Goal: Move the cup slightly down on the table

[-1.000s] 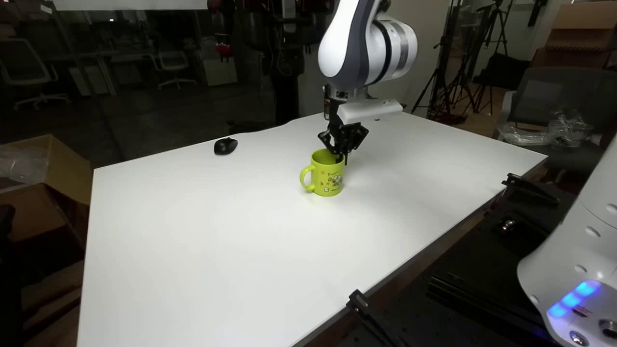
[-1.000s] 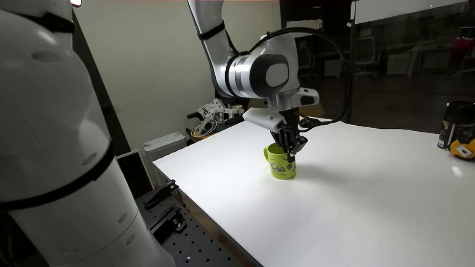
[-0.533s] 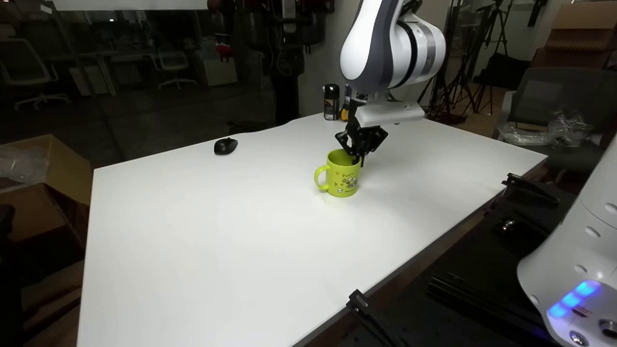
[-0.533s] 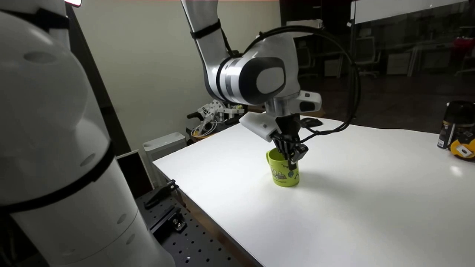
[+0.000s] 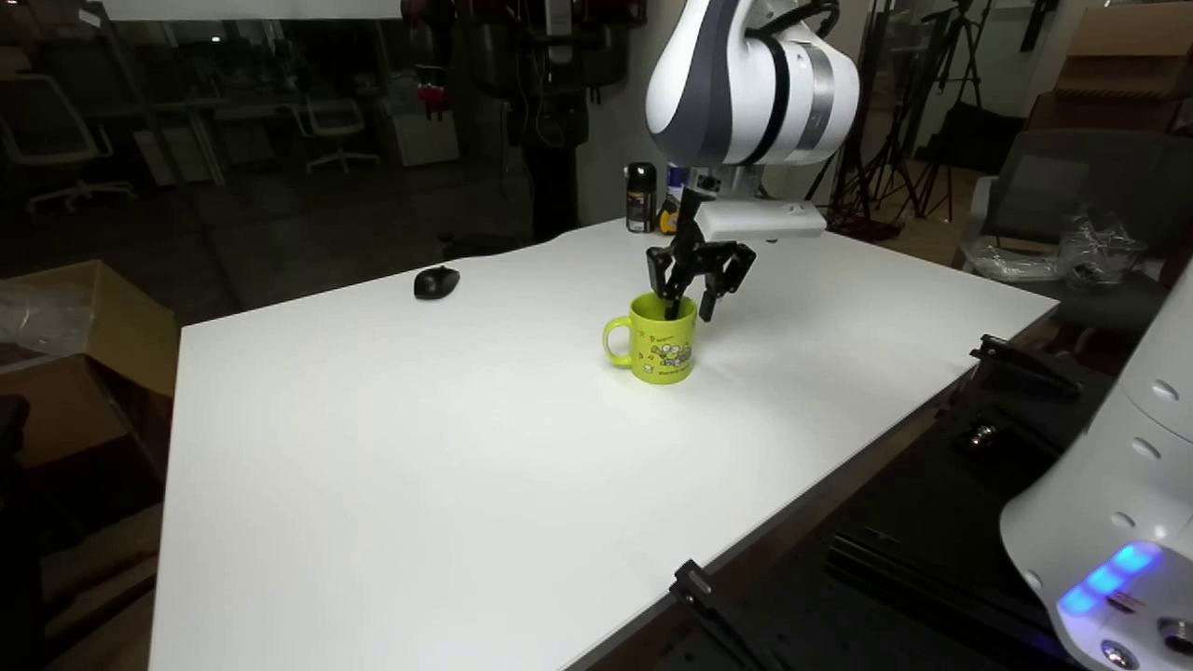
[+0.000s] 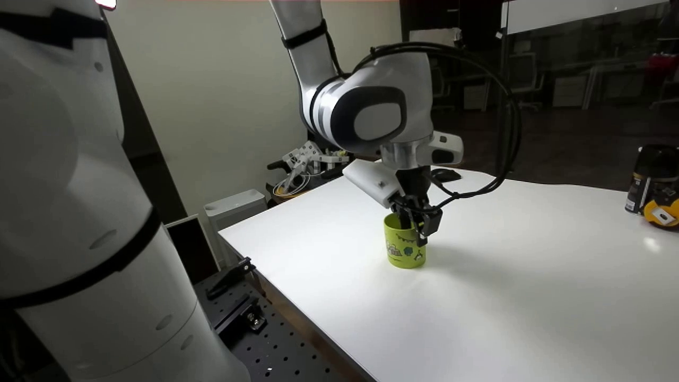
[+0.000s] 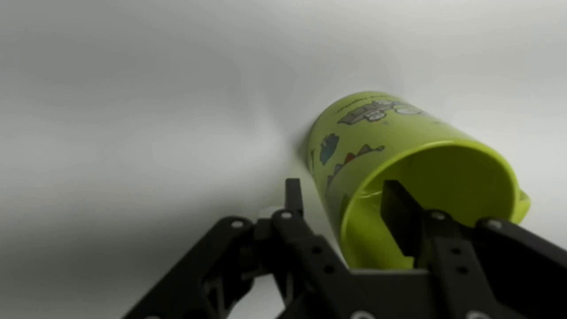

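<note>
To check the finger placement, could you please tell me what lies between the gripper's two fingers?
In the wrist view, the wall of the cup lies between them: one finger reaches inside the cup, while the other finger stands outside it.

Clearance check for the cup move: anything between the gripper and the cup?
Nothing visible. In the wrist view the open gripper straddles the wall of the cup: one finger is inside it, the other finger outside, and no other object shows between them.
</note>
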`<state>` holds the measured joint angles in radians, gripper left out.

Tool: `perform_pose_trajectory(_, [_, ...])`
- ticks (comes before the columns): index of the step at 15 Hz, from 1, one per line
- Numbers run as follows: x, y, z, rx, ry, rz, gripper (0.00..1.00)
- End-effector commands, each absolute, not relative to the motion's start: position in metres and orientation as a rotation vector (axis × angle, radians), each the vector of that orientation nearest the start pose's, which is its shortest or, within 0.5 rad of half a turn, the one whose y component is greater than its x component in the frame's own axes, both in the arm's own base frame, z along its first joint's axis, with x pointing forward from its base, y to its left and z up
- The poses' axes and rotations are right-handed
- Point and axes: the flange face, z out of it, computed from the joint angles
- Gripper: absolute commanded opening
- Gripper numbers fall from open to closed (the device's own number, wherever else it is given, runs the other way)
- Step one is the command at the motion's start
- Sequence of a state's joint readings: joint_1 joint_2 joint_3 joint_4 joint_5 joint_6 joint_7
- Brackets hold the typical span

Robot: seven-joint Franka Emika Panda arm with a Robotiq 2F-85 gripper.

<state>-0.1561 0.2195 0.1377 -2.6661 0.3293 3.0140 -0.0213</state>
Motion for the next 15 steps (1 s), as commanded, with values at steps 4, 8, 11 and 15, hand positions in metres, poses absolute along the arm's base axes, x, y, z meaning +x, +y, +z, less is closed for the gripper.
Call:
perform_pose_trajectory(4, [0.418, -0.037, 0.194, -2.998, 0.492, -0.26, 0.99])
perform_pose_trajectory(8, [0.41, -0.03, 0.214, -3.022, 0.458, -0.329, 1.0])
perform_pose_trajectory(11, [0.399, -0.019, 0.232, -3.045, 0.375, -0.369, 1.0])
perform_pose_trajectory(15, [0.408, -0.005, 0.262, -3.088, 0.261, -0.424, 1.0])
